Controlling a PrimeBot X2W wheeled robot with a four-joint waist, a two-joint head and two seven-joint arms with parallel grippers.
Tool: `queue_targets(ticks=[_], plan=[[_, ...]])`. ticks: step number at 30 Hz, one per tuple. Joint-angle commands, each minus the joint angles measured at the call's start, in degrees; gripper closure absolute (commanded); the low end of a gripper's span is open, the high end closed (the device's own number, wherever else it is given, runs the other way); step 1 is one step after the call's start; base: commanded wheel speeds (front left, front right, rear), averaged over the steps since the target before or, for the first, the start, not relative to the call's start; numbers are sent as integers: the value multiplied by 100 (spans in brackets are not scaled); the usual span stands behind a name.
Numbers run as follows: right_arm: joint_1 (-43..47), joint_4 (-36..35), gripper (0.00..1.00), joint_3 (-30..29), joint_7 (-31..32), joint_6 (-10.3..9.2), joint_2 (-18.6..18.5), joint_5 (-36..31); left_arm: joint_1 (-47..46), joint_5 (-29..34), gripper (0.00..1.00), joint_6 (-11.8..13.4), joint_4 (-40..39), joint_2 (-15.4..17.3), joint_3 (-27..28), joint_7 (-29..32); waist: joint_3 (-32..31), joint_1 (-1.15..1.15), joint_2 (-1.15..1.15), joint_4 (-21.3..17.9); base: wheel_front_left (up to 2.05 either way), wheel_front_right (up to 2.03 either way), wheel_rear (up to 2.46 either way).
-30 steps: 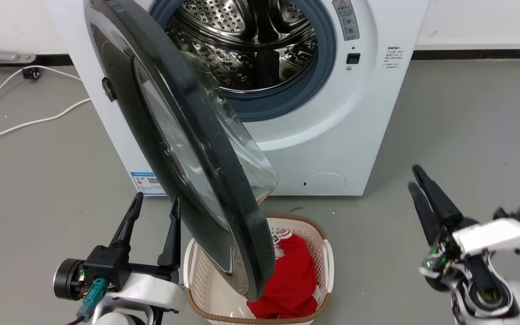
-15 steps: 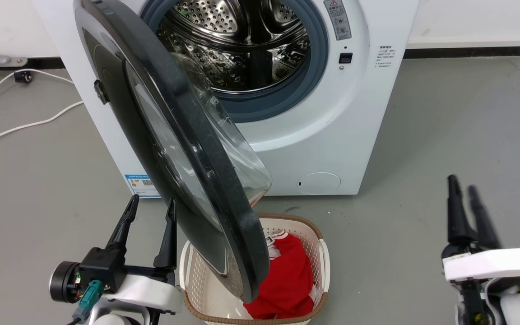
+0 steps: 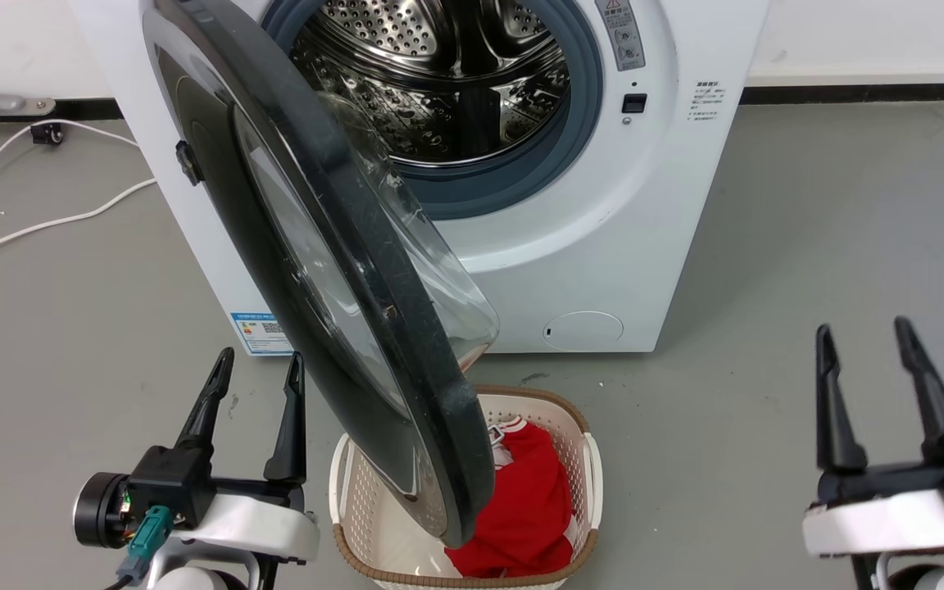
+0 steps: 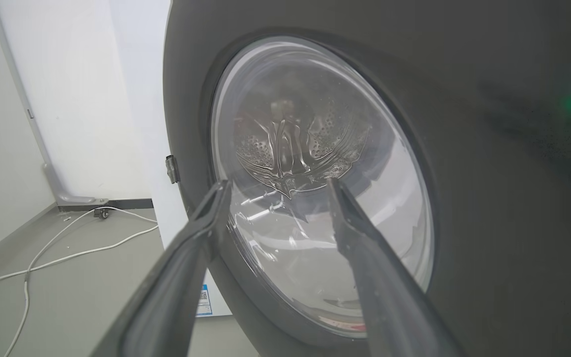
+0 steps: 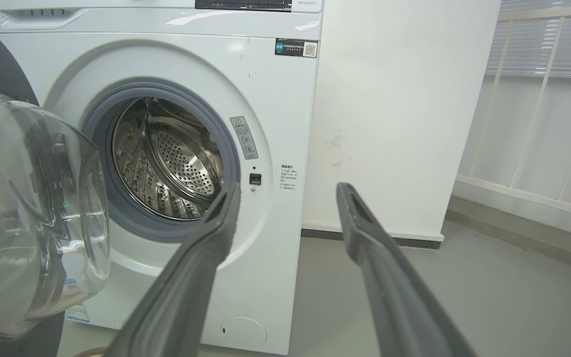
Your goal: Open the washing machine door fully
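Note:
The washing machine [image 3: 603,246] is a white front-loader with its steel drum [image 3: 447,74] exposed. The washing machine door [image 3: 275,270], a glossy black disc with a clear glass bowl [image 3: 439,270], stands swung out toward me, hinged at the left. My left gripper [image 3: 259,365] is open, low on the door's outer side, fingers close to its face and holding nothing. In the left wrist view the door [image 4: 488,198] looms just beyond my open left gripper [image 4: 275,186]. My right gripper [image 3: 861,336] is open at lower right, well clear. The right wrist view shows the machine [image 5: 275,258] and bowl [image 5: 32,213] past my right gripper [image 5: 288,191].
A cream laundry basket [image 3: 591,459] with a red garment [image 3: 529,508] sits on the grey floor under the door's lower edge. White cables [image 3: 38,225] trail across the floor at left. A white wall [image 5: 394,114] stands right of the machine.
My right gripper has turned from a tilted pose to upright and has stayed open. The left gripper has held its place by the door. The door holds about the same angle.

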Motion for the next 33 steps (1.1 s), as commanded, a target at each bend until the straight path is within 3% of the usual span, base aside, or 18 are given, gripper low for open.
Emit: queue_targets(ticks=[1, 7, 19, 20, 21, 33], plan=[[174, -45, 0, 55, 52, -3, 25, 10, -15, 36, 0, -1, -22, 3, 25, -16, -3, 0, 0, -7, 0, 0, 0], [433, 257, 0, 236, 82, -3, 25, 408, 14, 41, 0, -3, -25, 4, 28, -16, 4, 0, 0, -37, 0, 0, 0], [209, 429, 0, 235, -21, -3, 25, 510, -13, 72, 0, -8, -72, 3, 11, -16, 20, 0, 0, -47, 0, 0, 0], [201, 440, 0, 231, -30, -3, 25, 514, -19, 71, 36, -8, -93, 3, 15, -15, 22, 0, 0, -48, 0, 0, 0], [199, 447, 0, 229, -26, -3, 25, 513, -18, 67, 100, -8, -103, 3, 21, -16, 19, 0, 0, -48, 0, 0, 0], [167, 526, 0, 206, -69, -3, 25, 600, -73, -45, 100, 3, -329, 0, 100, -15, 60, 0, 0, -51, 0, 0, 0]])
